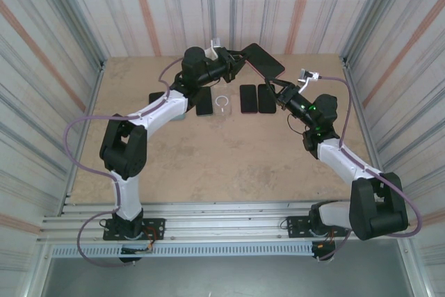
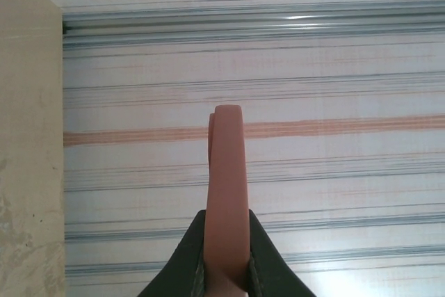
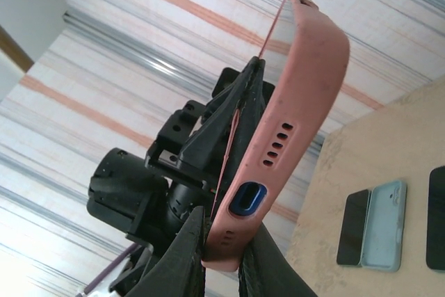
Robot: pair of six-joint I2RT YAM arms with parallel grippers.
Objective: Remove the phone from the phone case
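A phone in a salmon-pink case [image 1: 265,60] hangs in the air over the back of the table, dark screen up. My left gripper [image 1: 238,59] is shut on its left end, and the left wrist view looks along the case's thin edge [image 2: 227,186] between the two black fingers [image 2: 182,262]. My right gripper [image 1: 279,87] is shut on the near bottom corner. In the right wrist view the case [image 3: 300,95] rises from that gripper [image 3: 222,263], with the blue port opening [image 3: 248,198] facing the camera. A thin pink lip stands slightly off the case on its far side. The left gripper [image 3: 233,113] clamps it from behind.
Below on the tan table [image 1: 229,151] lie a black phone [image 1: 204,101], a clear ring-shaped piece [image 1: 222,104] and two more dark phones [image 1: 248,98] [image 1: 266,98]. The right wrist view shows a dark phone [image 3: 352,226] beside a light blue case [image 3: 381,225]. Corrugated walls enclose the table.
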